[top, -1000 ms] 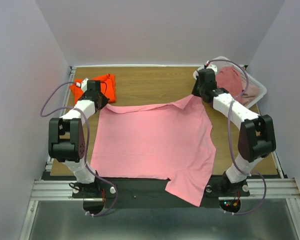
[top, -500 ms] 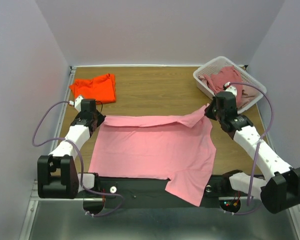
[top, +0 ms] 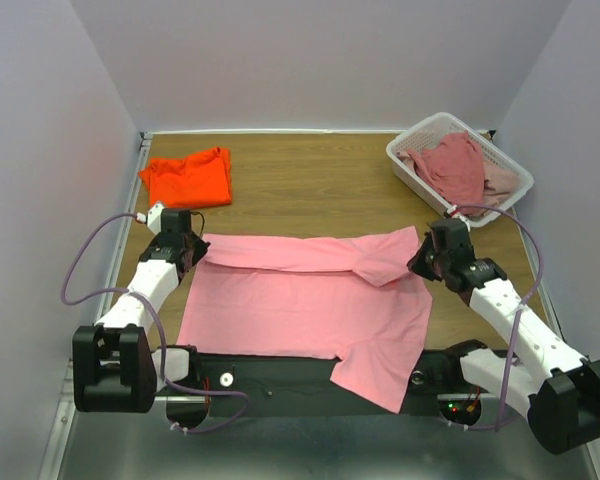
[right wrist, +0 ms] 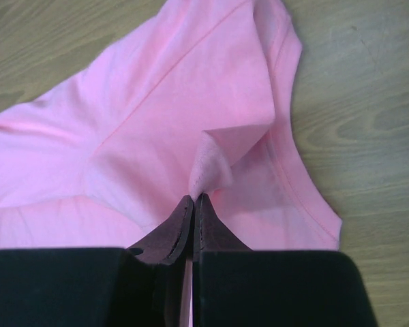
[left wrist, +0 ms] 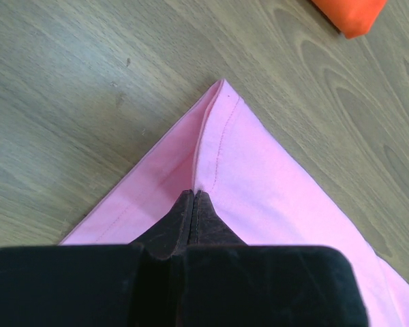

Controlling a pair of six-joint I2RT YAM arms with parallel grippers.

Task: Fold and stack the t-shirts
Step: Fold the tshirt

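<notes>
one pink t-shirt, one orange t-shirt

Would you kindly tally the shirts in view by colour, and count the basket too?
light pink t-shirt, spread on the table: 1
orange t-shirt, folded: 1
dusty rose shirt, in the basket: 1
pale pink shirt, in the basket: 1
white basket: 1
Total: 5

Bright, even light with faint shadows; the near fingers look slightly blurred.
</notes>
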